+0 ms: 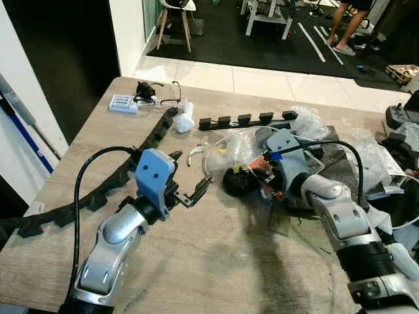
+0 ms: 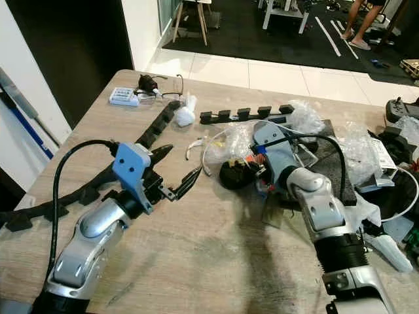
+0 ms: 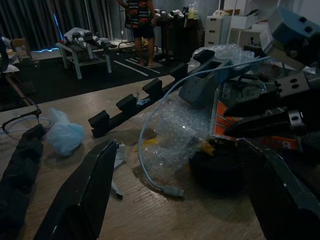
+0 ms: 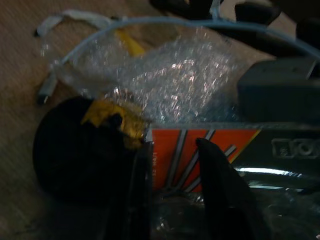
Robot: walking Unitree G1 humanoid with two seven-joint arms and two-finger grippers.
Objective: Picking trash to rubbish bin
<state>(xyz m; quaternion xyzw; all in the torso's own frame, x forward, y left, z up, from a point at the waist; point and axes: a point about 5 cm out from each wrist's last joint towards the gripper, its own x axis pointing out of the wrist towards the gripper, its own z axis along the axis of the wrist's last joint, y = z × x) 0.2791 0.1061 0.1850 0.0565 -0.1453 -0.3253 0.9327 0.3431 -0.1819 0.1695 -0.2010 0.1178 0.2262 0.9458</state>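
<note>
right gripper (image 4: 172, 197): fingers apart, at orange-and-white printed plastic wrapper (image 4: 200, 150), table centre | round black object with yellow tape (image 1: 239, 180) touching wrapper at 9 o'clock | left gripper (image 1: 196, 190): fingers apart, hovering above wooden table (image 1: 216, 255)

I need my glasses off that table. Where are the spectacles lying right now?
The spectacles lie at the table's far left corner, between the small white box and the crumpled white tissue.
</note>
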